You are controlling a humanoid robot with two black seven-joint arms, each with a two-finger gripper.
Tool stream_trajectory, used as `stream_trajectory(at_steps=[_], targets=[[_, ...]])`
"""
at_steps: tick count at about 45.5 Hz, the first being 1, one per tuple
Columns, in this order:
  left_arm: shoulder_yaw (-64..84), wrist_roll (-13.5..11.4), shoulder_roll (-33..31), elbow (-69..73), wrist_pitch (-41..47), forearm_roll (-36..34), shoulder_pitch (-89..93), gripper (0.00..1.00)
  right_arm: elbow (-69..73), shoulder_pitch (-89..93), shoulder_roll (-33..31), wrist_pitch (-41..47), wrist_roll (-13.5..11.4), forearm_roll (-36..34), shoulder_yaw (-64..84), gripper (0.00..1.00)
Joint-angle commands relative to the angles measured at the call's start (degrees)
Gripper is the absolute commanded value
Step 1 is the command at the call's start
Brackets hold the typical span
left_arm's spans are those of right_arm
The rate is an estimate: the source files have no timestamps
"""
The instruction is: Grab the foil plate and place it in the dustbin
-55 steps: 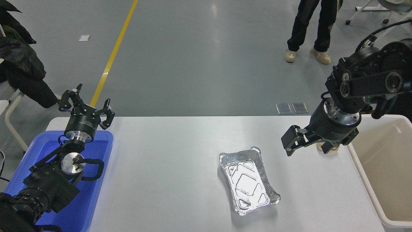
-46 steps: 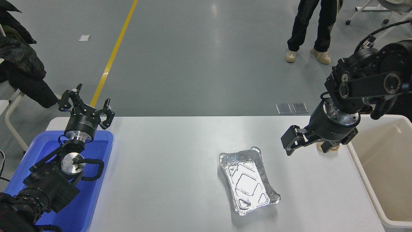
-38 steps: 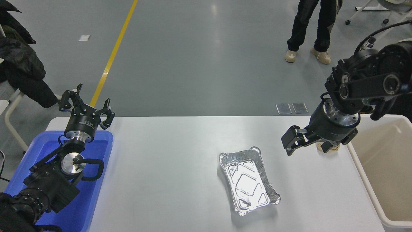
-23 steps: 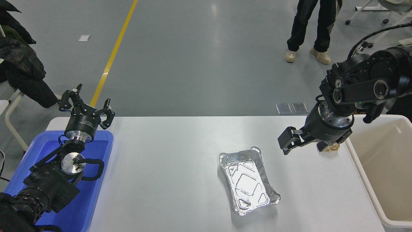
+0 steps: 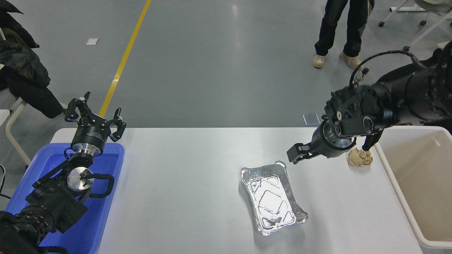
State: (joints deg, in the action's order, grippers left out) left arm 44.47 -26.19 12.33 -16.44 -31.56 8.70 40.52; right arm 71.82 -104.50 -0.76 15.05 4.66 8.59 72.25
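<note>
The foil plate (image 5: 272, 197) lies flat and empty on the white table (image 5: 183, 197), right of centre, long side running toward me. The dustbin (image 5: 393, 187) stands at the table's right edge, partly cut off by the picture. My right gripper (image 5: 331, 149) hangs open and empty above the table, just beyond the plate's far right corner and left of the dustbin. One finger (image 5: 295, 155) points toward the plate's far end. My left gripper (image 5: 93, 113) is open and parked at the left.
A small crumpled tan paper ball (image 5: 360, 157) lies between my right gripper and the dustbin. A blue tray (image 5: 106, 211) sits under the left arm. A person's legs (image 5: 339, 31) stand on the floor beyond the table. A dark jacket hangs at the far left.
My right arm has swung left and tilted over, carrying the gripper from beside the dustbin toward the plate's far end. The paper ball is now uncovered. The plate and left arm have not moved.
</note>
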Motion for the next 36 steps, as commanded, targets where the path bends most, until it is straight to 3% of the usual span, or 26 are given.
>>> stream_trajectory(at_steps=[1, 36], targets=[[0.0, 0.0, 0.1, 0.0, 0.0, 0.0, 0.0, 0.99, -6.0, 9.8, 0.8, -5.5, 0.0, 1.9, -1.0, 1.0], [0.0, 0.0, 0.1, 0.0, 0.0, 0.0, 0.0, 0.99, -13.2, 24.7, 0.8, -12.8, 0.0, 3.9, -3.4, 1.0]])
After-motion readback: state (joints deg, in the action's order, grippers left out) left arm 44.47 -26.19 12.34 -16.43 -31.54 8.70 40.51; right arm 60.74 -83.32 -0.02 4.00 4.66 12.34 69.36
